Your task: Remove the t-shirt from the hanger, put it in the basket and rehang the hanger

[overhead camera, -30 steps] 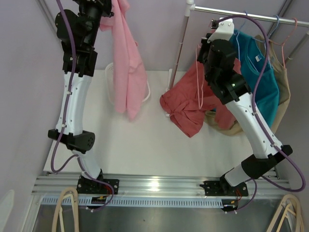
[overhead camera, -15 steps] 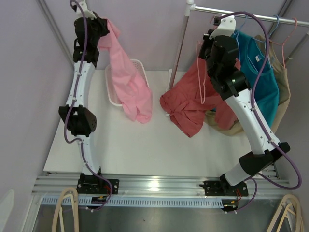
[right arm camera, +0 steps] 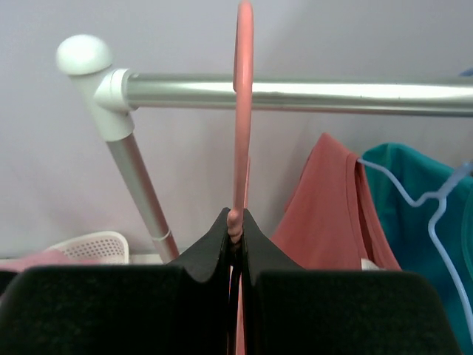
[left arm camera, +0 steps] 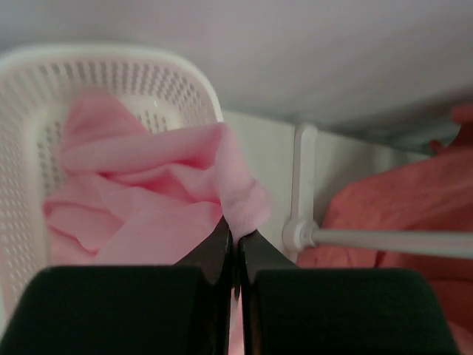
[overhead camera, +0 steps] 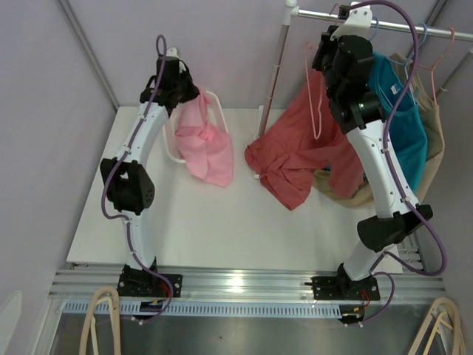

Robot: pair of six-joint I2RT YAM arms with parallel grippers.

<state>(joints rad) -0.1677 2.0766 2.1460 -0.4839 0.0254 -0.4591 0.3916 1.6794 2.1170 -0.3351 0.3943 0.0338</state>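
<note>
Left tool (left arm camera: 236,238) clamps shirt (left arm camera: 144,203) over basket (left arm camera: 111,61); release may spill cloth past rim. Right tool (right arm camera: 235,223) pinches hanger (right arm camera: 243,111); may miss rail (right arm camera: 332,92).

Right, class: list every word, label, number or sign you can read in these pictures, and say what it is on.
No text can be read in any view.
The small white tag at the neck of the teal t-shirt is too small and blurred to read.

Soft, even light overall; glare streaks the near aluminium rail (overhead camera: 236,281); both wrist views blur close up.
</note>
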